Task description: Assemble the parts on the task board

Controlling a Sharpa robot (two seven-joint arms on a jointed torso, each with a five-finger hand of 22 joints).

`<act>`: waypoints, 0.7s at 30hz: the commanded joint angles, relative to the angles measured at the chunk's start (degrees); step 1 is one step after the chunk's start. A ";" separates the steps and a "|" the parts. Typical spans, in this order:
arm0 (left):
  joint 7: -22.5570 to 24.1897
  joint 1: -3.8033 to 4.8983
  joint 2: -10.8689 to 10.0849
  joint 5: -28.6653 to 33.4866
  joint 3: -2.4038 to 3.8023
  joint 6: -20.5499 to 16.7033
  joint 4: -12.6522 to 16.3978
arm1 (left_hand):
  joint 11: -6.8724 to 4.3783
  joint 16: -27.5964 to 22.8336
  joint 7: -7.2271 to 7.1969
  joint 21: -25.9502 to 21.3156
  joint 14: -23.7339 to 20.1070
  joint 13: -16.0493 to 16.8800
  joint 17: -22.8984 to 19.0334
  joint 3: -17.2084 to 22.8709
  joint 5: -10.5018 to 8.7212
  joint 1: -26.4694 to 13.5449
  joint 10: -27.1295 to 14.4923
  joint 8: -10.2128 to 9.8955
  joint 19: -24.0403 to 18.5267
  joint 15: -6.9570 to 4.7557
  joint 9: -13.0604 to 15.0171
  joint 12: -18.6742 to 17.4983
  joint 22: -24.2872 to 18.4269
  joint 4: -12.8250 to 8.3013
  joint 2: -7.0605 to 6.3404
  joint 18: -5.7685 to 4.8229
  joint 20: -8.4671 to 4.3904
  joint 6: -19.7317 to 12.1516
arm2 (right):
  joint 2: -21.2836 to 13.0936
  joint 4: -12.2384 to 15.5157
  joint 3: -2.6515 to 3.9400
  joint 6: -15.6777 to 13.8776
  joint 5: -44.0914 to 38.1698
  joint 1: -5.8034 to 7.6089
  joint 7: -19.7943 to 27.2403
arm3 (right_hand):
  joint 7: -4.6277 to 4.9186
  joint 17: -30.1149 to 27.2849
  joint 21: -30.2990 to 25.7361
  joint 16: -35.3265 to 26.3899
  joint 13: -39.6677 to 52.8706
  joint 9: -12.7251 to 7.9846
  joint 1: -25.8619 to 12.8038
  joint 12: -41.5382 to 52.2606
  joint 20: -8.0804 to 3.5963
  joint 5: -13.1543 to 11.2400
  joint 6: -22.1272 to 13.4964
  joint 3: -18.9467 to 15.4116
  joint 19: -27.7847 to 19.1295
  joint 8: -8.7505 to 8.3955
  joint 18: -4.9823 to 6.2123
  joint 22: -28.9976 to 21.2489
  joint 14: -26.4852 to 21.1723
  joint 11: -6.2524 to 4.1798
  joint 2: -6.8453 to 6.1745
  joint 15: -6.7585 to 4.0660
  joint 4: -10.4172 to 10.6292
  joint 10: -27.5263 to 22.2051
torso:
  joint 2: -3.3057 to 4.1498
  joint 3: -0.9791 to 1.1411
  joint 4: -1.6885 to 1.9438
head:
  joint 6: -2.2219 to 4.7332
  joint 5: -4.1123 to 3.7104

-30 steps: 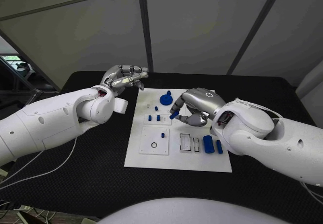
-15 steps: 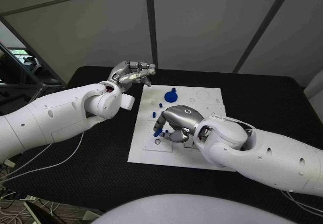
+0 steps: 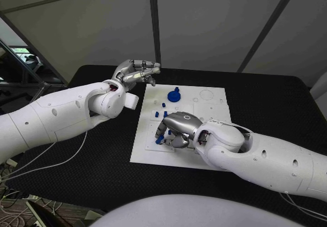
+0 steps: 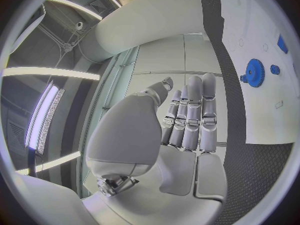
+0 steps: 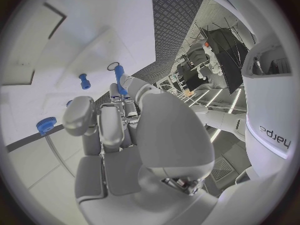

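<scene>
Moving in from the right, the right robot hand (image 3: 178,128) has slid across the white board (image 3: 212,113) toward its near left part, and it now hangs low over the small square plate (image 3: 154,144) there. It still carries a little blue peg (image 3: 159,139), pinched between its fingertips, with the other fingers curled in. In the right wrist view the blue peg (image 5: 119,78) points down toward a small round hole (image 5: 112,66) in the board. I think the hand is getting ready to push the peg into that hole, so this part is close to going in.

A bit farther away, a few small blue pegs (image 3: 164,114) stand on the board. Past them sits a round blue wheel (image 3: 174,96).

Farthest of all, the left robot hand (image 3: 138,72) stays up by the far left corner of the board, above the black tabletop (image 3: 272,104). Its fingers are bent a little and side by side, and it holds nothing and touches nothing.
</scene>
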 commanded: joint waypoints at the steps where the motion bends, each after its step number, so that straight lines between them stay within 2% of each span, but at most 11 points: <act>1: 0.12 0.11 0.10 0.13 0.04 0.84 -0.04 | -0.01 -0.33 0.41 -0.25 -0.31 -0.06 -0.07 -0.23 0.21 -0.02 -0.44 -0.39 0.00 0.06 -0.07 0.00 -0.08 0.01 0.38 -1.43 0.04 -0.01 | 0.20 -0.26 -0.07 1.35 -0.37 0.05 0.25 | 0.08 -0.10 0.22 0.30 0.07 -0.06 0.32 0.03 0.00 0.26 0.13 0.19 0.34 0.11 -0.43 -0.05 1.49 -0.90 0.33 -0.31 -0.05 1.45 | 0.03 0.03 0.00 | -0.04 0.03; 11: 0.08 0.11 0.03 0.13 0.04 0.90 -0.17 | 0.01 -0.34 0.44 -0.29 -0.32 -0.06 -0.09 -0.28 0.20 -0.08 -0.47 -0.41 0.00 0.07 -0.07 0.02 -0.11 0.04 0.40 -1.43 0.05 -0.06 | -0.26 -0.47 -0.15 2.04 -2.35 0.04 -0.92 | 0.10 -0.12 0.21 0.29 0.08 -0.06 0.30 -0.02 0.00 0.29 0.12 0.23 0.32 0.09 -0.42 -0.07 1.48 -0.88 0.32 -0.31 -0.09 1.46 | 0.00 0.04 -0.05 | -0.36 0.30; 21: 0.04 0.10 -0.10 0.13 0.04 0.96 -0.31 | 0.01 -0.34 0.44 -0.29 -0.32 -0.06 -0.09 -0.28 0.20 -0.08 -0.47 -0.41 0.00 0.07 -0.07 0.02 -0.11 0.04 0.40 -1.43 0.05 -0.06 | -1.43 0.82 -0.15 2.00 -3.53 0.03 -1.42 | 0.13 -0.16 0.20 0.28 0.09 -0.06 0.28 -0.09 0.00 0.33 0.11 0.28 0.30 0.08 -0.42 -0.10 1.47 -0.86 0.30 -0.29 -0.15 1.47 | -0.04 0.00 -0.03 | -0.45 0.34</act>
